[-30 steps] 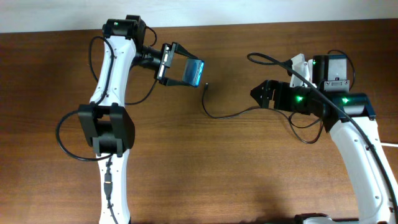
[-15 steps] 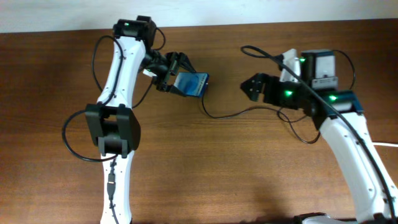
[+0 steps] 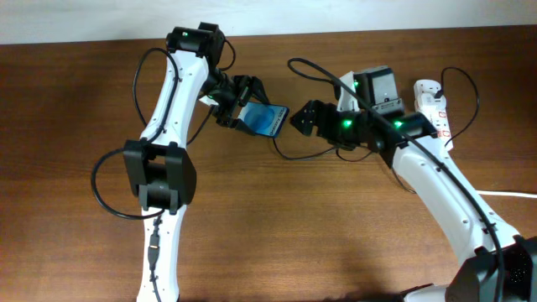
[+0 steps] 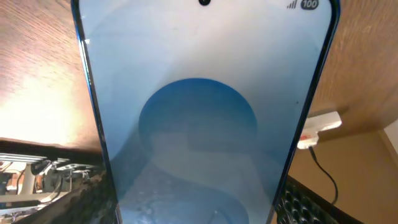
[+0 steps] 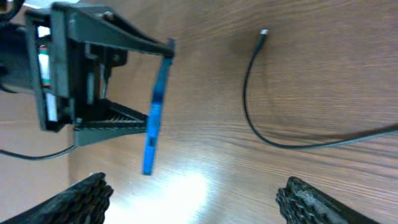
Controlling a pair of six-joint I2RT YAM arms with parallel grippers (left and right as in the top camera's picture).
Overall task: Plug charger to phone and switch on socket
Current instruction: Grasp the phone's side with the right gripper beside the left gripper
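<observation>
My left gripper (image 3: 245,107) is shut on the phone (image 3: 268,120) and holds it tilted above the table. The phone's lit blue screen fills the left wrist view (image 4: 205,106), with the fingers (image 4: 199,214) at its lower edges. My right gripper (image 3: 303,117) is open and empty, just right of the phone. In the right wrist view the open fingers (image 5: 196,199) face the phone edge-on (image 5: 154,118). The charger (image 3: 291,156) lies on the table below both grippers, its plug tip free (image 5: 264,32). The socket (image 3: 432,105) lies at the far right and also shows in the left wrist view (image 4: 320,127).
The wooden table's (image 3: 319,235) far edge meets a light wall. A thick white cord (image 3: 512,195) leaves at the right edge. The robots' black cables loop near both arms, one over the right arm (image 3: 319,71).
My left arm has carried the phone down toward the table. My right arm has swung left toward the phone, uncovering the socket. The charger has stayed in place.
</observation>
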